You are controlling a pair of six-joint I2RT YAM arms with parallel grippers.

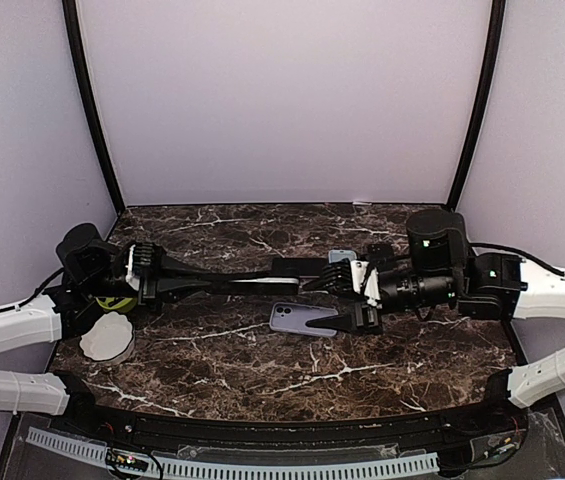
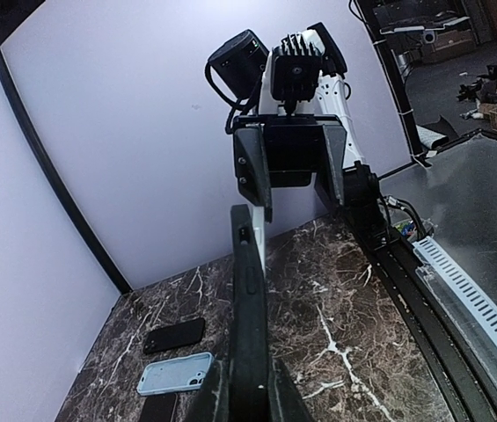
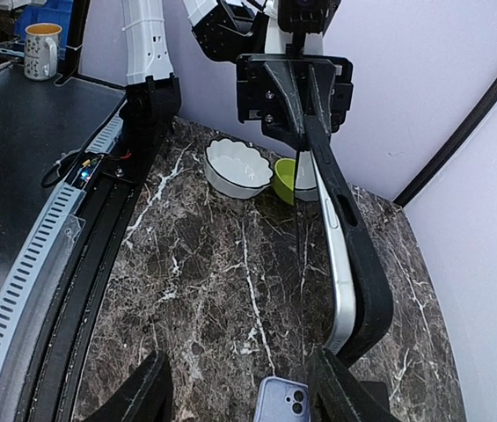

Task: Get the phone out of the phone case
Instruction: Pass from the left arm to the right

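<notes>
Left end effector (image 2: 247, 397) pinches the phone (image 3: 340, 268) edge-up over the middle of the worktop (image 1: 212, 360), right end effector (image 3: 244, 389) spread at its right end; a slipping pinch while the phone case (image 3: 369, 286) peels could drop it.

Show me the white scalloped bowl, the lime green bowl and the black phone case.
White scalloped bowl (image 3: 233, 181): right wrist view, near wall.
Lime green bowl (image 3: 283, 183): right wrist view, visible side.
Black phone case (image 3: 371, 290): right wrist view, long edge.

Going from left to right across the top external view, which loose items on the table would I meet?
white bowl → lavender phone case → light blue phone case. The held phone overlaps the lavender case, so I leave it out.
</notes>
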